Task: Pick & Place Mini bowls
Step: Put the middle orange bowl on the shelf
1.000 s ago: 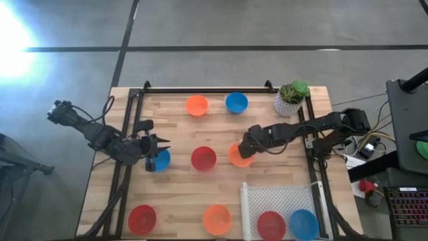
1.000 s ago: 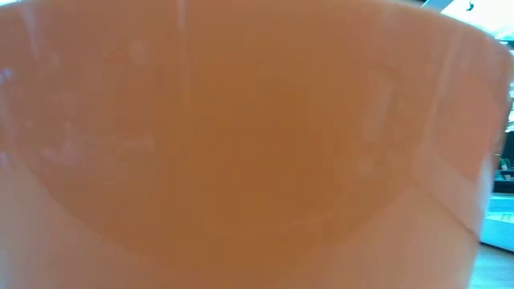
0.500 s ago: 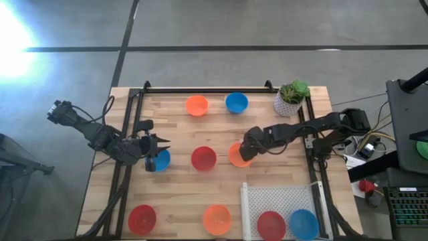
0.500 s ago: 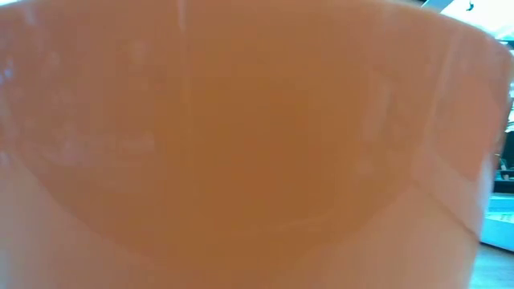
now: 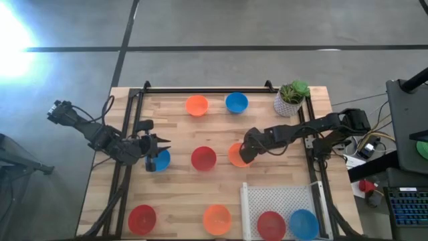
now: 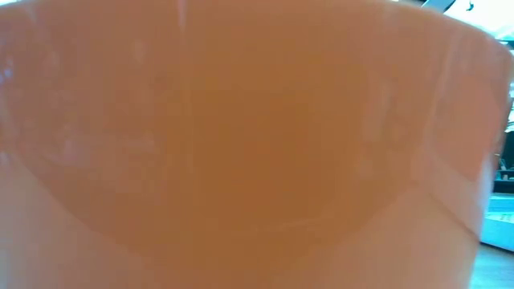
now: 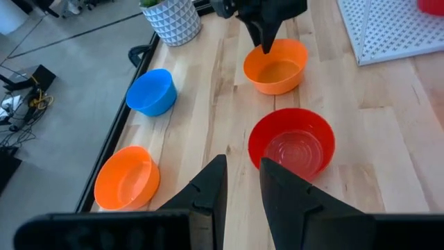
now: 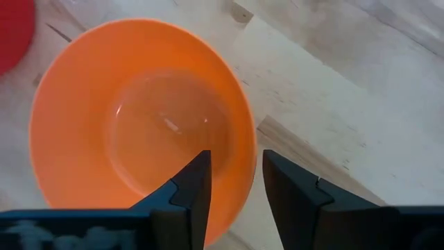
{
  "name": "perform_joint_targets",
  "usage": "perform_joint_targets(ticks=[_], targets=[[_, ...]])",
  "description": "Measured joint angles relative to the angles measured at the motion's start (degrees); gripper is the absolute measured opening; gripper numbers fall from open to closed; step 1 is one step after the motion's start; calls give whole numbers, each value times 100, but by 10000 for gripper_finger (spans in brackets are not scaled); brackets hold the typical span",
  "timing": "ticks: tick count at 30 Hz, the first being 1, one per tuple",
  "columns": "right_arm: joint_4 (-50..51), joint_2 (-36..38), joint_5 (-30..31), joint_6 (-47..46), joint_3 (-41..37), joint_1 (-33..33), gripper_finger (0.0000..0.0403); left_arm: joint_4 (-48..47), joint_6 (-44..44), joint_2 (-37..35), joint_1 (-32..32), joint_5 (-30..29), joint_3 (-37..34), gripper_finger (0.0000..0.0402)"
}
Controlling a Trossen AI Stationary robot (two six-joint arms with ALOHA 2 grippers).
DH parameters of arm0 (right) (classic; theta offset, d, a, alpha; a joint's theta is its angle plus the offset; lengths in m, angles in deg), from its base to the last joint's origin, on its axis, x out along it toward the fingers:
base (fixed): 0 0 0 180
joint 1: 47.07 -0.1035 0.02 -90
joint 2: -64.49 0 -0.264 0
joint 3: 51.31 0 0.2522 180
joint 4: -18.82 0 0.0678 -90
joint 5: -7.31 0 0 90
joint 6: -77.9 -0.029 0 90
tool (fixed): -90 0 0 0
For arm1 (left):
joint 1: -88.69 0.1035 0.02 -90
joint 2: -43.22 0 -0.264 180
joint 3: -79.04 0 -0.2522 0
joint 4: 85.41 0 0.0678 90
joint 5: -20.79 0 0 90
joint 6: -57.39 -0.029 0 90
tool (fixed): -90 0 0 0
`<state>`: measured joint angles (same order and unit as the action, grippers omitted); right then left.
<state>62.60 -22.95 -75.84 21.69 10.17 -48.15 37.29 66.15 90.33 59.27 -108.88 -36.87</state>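
My right gripper (image 5: 245, 155) stands open over the right side of an orange mini bowl (image 5: 235, 155) at mid-table, coming down from above. In the right wrist view one finger (image 8: 193, 182) is inside the bowl and the other (image 8: 291, 184) is outside its rim (image 8: 243, 149). The left wrist view shows the same gripper (image 7: 266, 38) at that bowl's (image 7: 276, 66) far rim. My left gripper (image 5: 162, 148) hovers open with a narrow gap (image 7: 243, 167) by a blue bowl (image 5: 160, 161) on the table's left. That blue bowl is out of its wrist view. My right gripper has the orange bowl's rim (image 8: 244, 163) between its open fingers, one inside and one outside, pointing down from above. I cannot tell whether either finger touches the rim. The bowl sits upright on the table.
Other bowls stand upright: red (image 5: 203, 158), orange (image 5: 196, 104), blue (image 5: 236, 102), red (image 5: 142, 218) and orange (image 5: 217, 219), whose wall fills the low view (image 6: 241, 144). A white mesh tray (image 5: 277, 198) holds red (image 5: 271, 224) and blue (image 5: 303, 224) bowls. The plant pot (image 5: 291, 100) is at the far right corner.
My right gripper has eased slightly down and toward the near edge over the orange bowl, which has stayed in place.
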Motion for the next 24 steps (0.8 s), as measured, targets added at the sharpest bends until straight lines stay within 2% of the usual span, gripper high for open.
perform_joint_targets(ticks=[12, 15, 21, 24], targets=[[-91, 3, 80, -221, -186, 9, 99, 51, -171, 0, 1, 1, 0, 85], [-117, -17, 76, -255, -197, 9, 80, 132, -279, 0, 1, 1, 0, 85], [-280, -155, 72, -150, -172, 20, 16, 201, -287, 1, 1, 4, 0, 85], [-272, -177, 60, 25, -93, 36, 10, 201, -291, 0, 5, 4, 0, 85]])
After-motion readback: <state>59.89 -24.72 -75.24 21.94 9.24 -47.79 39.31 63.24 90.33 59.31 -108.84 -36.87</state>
